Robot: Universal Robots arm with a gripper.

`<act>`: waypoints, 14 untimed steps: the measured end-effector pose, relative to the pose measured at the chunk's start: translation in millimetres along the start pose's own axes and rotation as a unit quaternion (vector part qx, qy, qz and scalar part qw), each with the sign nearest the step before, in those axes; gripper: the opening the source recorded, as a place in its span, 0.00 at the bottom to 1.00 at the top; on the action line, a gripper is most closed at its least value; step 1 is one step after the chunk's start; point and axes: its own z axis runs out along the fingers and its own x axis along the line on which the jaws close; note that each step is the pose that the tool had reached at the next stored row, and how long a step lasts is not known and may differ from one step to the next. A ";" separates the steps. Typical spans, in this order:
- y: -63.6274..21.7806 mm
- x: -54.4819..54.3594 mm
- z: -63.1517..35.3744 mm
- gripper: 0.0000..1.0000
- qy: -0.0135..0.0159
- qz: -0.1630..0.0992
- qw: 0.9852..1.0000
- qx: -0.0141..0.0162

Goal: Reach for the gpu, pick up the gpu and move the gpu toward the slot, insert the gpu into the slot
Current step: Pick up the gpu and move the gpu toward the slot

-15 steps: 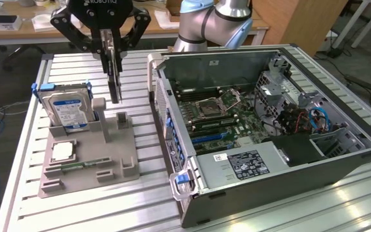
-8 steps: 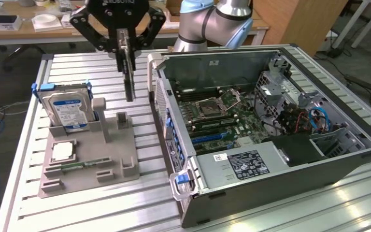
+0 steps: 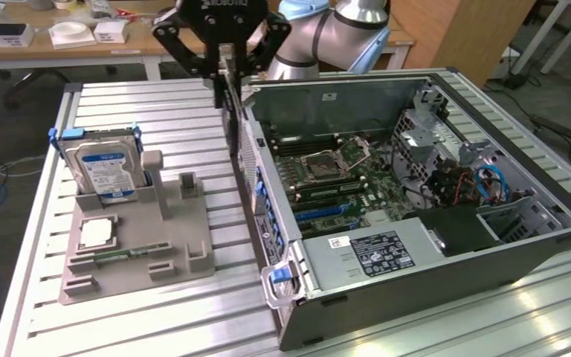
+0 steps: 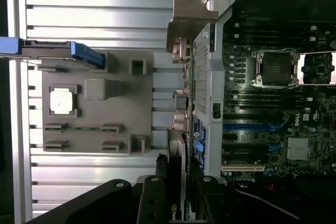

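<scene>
My gripper [image 3: 228,61] is shut on the gpu [image 3: 229,111], a thin dark card that hangs edge-on below the fingers. The card sits just outside the rear wall of the open computer case [image 3: 523,253], toward the exterior view's left of it. In the wrist view the gpu's edge [image 4: 176,150] runs between my gripper's [image 4: 177,187] two black fingers [image 4: 157,192], close beside the case's rear panel [image 4: 202,93]. Inside the case, the motherboard's blue expansion slot [image 3: 320,210] [image 4: 252,127] lies open and apart from the card.
A grey fixture [image 3: 181,245] on the slatted table holds a blue-labelled hard drive [image 3: 107,167] upright and a square silver processor chip [image 3: 97,232]. The case's drive cage and cables [image 3: 464,178] stand at its far side. A cluttered desk [image 3: 68,44] is behind.
</scene>
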 end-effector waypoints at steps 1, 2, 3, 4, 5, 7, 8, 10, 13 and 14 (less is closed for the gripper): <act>0.0 -3.9 0.0 0.26 0.000 0.000 1.000 0.000; 0.0 -7.5 0.1 0.26 0.000 0.000 1.000 0.000; 0.0 -11.3 0.1 0.26 0.000 0.000 1.000 0.000; 0.0 -15.4 0.2 0.26 0.000 0.000 1.000 0.000; 0.0 -19.4 0.3 0.26 0.000 0.000 1.000 0.000; 0.1 -26.9 0.4 0.26 0.000 0.000 1.000 0.000; 0.1 -30.7 0.5 0.26 0.000 0.000 1.000 0.000; 0.1 -38.3 0.6 0.26 0.000 0.000 1.000 0.000; 0.1 -48.9 0.9 0.26 0.000 0.000 1.000 0.000; 0.1 -52.0 0.9 0.26 0.000 0.000 1.000 0.000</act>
